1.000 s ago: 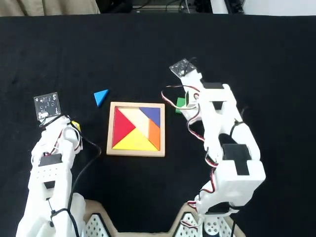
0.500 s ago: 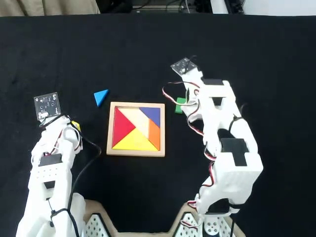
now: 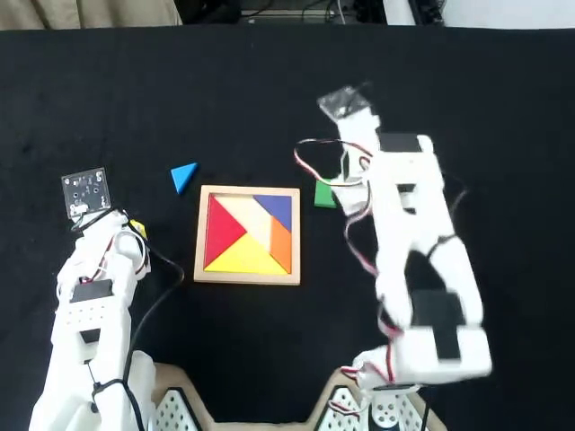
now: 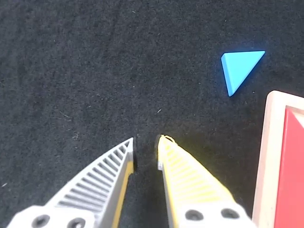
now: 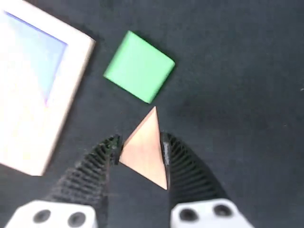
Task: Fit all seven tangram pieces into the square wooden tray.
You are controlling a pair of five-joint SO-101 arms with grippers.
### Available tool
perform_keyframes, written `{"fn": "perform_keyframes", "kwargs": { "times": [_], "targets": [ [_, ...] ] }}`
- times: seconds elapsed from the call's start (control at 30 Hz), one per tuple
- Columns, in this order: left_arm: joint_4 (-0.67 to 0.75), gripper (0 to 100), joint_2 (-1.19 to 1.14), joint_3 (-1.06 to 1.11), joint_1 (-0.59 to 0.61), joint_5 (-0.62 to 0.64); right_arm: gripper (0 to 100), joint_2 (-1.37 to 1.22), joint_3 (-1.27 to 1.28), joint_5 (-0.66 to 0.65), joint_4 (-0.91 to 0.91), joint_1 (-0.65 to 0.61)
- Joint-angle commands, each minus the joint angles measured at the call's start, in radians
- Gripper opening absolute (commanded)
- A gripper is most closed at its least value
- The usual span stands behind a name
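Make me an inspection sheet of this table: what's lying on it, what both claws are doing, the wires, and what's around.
Surface: black cloth table.
Job's things: wooden tray holding red, yellow, orange and dark blue pieces; light blue triangle and green square loose on the cloth; tan triangle in the right gripper.
Clutter: nothing seen.
Grippers: right gripper shut on the tan triangle, beside the green square; left gripper slightly open, empty, over bare cloth.
Cables: loose wires along the right arm; black cable by the left arm.
Surroundings: beige curtain beyond the far edge.
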State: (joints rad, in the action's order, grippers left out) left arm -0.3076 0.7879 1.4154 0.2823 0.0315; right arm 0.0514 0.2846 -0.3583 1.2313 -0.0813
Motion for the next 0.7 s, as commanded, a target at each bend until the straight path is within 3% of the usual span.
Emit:
{"fn": "perform_keyframes", "kwargs": {
  "times": [0.0,0.27,0.5,0.67],
  "targets": [
    [0.018,10,0.02,-0.005,-0.01,0.003,1.8,0.142,-0.021,0.166,0.055,-0.13],
    [0.015,10,0.02,-0.004,-0.01,0.003,1.8,0.081,-0.022,0.572,0.02,-0.356],
    [0.018,10,0.02,-0.004,-0.01,0.003,1.8,-0.045,-0.021,0.729,-0.061,-0.417],
    [0.02,10,0.02,-0.007,-0.01,0.003,2.1,-0.151,-0.024,0.937,-0.158,-0.419]
  ]
}}
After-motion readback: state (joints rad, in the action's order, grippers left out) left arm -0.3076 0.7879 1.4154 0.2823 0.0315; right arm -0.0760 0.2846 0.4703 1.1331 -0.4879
